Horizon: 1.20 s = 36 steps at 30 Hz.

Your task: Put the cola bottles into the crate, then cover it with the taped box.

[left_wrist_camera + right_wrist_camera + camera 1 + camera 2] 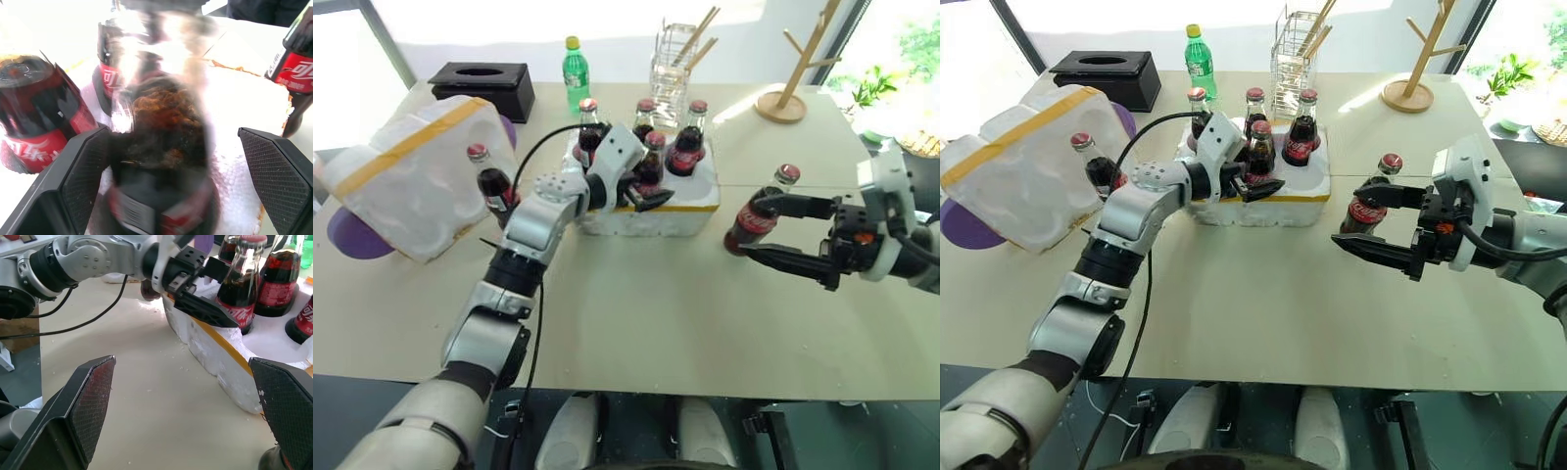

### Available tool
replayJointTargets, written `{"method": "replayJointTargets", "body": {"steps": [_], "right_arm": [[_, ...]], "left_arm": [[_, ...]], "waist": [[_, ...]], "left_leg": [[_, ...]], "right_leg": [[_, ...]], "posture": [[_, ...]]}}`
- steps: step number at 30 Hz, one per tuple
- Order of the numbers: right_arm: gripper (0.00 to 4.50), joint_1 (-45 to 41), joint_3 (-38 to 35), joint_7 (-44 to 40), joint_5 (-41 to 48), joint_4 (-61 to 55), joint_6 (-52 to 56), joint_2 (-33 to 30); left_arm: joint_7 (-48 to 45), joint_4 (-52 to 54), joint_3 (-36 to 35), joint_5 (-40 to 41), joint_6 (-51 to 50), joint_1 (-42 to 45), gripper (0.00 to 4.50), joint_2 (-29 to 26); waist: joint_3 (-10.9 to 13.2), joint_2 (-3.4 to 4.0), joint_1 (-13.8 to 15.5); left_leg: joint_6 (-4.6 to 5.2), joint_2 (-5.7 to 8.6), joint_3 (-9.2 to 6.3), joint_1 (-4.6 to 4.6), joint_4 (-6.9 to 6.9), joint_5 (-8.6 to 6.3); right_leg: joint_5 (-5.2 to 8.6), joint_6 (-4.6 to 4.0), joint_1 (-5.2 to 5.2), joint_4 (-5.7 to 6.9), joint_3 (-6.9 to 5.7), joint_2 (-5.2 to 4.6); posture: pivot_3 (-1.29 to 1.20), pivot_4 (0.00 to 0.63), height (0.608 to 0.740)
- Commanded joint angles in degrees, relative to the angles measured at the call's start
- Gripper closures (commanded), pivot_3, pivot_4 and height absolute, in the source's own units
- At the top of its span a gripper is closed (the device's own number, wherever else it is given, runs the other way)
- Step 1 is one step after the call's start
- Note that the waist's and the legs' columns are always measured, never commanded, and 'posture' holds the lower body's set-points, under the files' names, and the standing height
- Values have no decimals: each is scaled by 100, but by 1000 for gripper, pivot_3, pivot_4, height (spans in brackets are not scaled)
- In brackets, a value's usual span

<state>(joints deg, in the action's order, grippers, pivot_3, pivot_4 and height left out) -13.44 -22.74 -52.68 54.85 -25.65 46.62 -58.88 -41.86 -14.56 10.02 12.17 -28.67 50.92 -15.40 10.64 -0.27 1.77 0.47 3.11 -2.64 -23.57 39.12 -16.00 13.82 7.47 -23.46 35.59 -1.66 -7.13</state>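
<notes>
The right gripper (1363,221) hangs high over the beige counter (1263,294) with its two black fingers spread wide. One cola bottle (1368,204) stands upright on the counter below and beside one of those fingers, so nothing is clamped.

Beyond the right gripper's fingertips, across a bare strip of counter, lies the crate (1304,204), a low white foam block with a yellow tape band along its side. The left gripper (641,188) reaches over the crate's near edge with its fingers parted. Between them stands a cola bottle (651,163) in a front well. In the left wrist view one finger (85,178) lies close against this bottle and the other stands clear of it, so the gripper is not clamped on it.

Past the left gripper, three more cola bottles stand in the crate's back wells: one (589,127) nearest its wrist, one (645,117) in the middle, and one (687,140) on the far side.

Out beyond the left arm's elbow side, the sixth cola bottle (490,182) stands on the counter just beside the taped box (416,174), which lies tilted, with a yellow band across its top.

Farther off are a green bottle (575,75), a black tissue box (482,86), a wire rack (674,61) and a wooden stand (790,86).
</notes>
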Motion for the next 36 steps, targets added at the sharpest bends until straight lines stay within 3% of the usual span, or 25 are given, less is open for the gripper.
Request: {"method": "replayJointTargets", "body": {"steps": [1,6,9,13,16,21,36], "right_arm": [[0,-46,-71,-36,-28,-14,-119,39],[0,-121,4,-97,-61,41,-131,27],[0,-272,126,-154,-116,154,-156,14],[0,-422,222,-272,-95,348,-116,34],[0,-623,300,-314,88,472,31,104],[0,-876,458,-594,15,320,-284,266],[0,-861,690,-438,-148,173,-264,406]], "left_arm": [[-194,1491,-701,754,-549,-412,111,-380],[-178,3276,-1531,1510,-1322,-1509,111,-1192],[166,4169,-2439,1795,-1857,-2589,111,-1676],[663,4962,-3532,2068,-2168,-3893,111,-1752],[1056,5061,-3968,1759,-1917,-4631,111,-1704],[1419,4549,-4031,1572,-1401,-4615,111,-1620],[1214,1877,-2653,668,195,-3151,111,-1775]], "waist": [[0,0,-42],[-1,3,-107],[-3,6,-126],[0,2,-96],[-1,1,-65],[-1,2,52],[-2,2,37]], "left_leg": [[-1,-3,-1,0,-1,0],[-14,-2,-6,4,0,8],[9,-3,-5,11,-2,-5],[8,-5,-6,13,-1,-5],[8,0,-14,12,-1,-6],[7,2,-20,12,-1,-7],[5,6,-18,11,-7,-6]], "right_leg": [[0,-1,-2,3,1,0],[1,-2,2,9,3,-3],[1,-2,4,10,6,-3],[2,-4,2,19,10,-1],[2,-4,10,10,9,-5],[4,-13,12,8,5,-5],[0,-6,2,16,4,-5]], "posture": [[0,150,740],[0,150,740],[0,150,740],[0,150,740],[0,150,740],[0,150,740],[0,150,740]]}}
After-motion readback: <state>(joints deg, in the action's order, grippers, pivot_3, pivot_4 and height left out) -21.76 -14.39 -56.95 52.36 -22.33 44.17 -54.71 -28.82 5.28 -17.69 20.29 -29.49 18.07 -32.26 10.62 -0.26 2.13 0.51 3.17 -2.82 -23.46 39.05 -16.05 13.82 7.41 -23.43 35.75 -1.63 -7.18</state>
